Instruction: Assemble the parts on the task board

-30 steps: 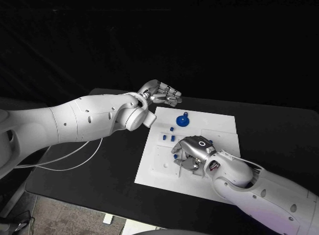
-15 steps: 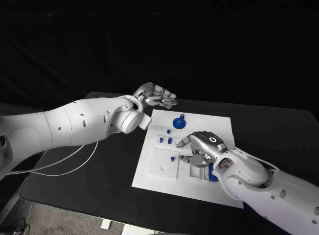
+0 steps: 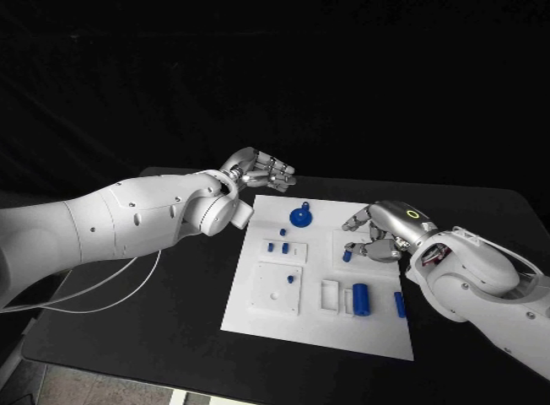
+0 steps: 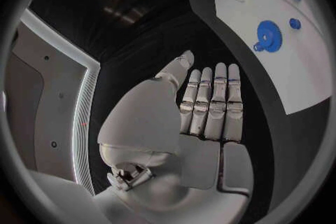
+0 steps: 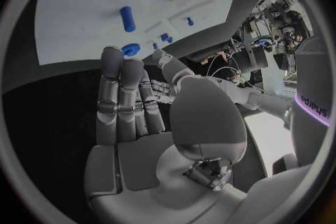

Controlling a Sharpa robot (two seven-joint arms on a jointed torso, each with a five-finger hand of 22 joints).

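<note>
Black table (image 3: pixel 470 211), white task board (image 3: pixel 373 333), both hands (image 3: pixel 261 169) (image 3: pixel 379 232) released, grasping nothing

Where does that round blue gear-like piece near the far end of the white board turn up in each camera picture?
Head view: the blue gear sits at the far end of the task board, near the left hand.
Left wrist view: the gear lies on the board beyond the fingers.
Right wrist view: I cannot pick it out with certainty.
Shared landmark: the white board.
</note>
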